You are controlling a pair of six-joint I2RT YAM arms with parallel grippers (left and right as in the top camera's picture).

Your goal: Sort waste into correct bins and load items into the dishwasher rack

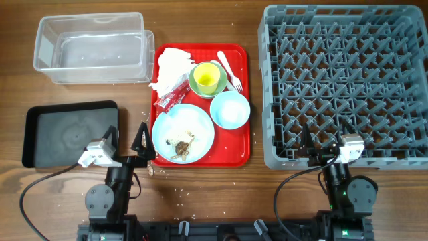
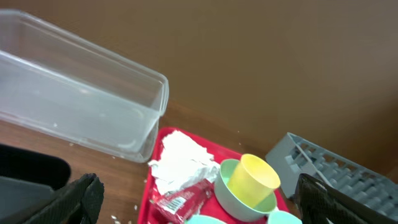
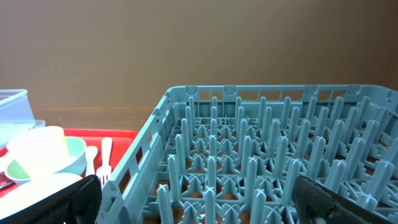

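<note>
Overhead: both arms are sitting at the table's near edge. The left gripper (image 1: 127,139) is standing open, empty, between the black tray (image 1: 67,137) and the red tray (image 1: 246,150). The right gripper (image 1: 326,137) is standing open, empty, at the near wall of the rack (image 1: 348,80). On the red tray, the napkin (image 1: 170,67) and wrapper (image 1: 172,99) are lying beside the cup (image 1: 208,77), which is nesting in the mint bowl (image 1: 194,85). The fork (image 1: 229,67) is lying just right of them. The blue bowl (image 1: 230,109) and the plate (image 1: 194,127), carrying scraps (image 1: 180,144), are nearer. The tub (image 1: 93,47) is sitting far left.

Left wrist: spread fingers (image 2: 78,199) are framing the tub, napkin, wrapper and cup-in-bowl.

Right wrist: spread fingers (image 3: 323,196) are framing the rack, with the fork lying on the red tray at left.
</note>
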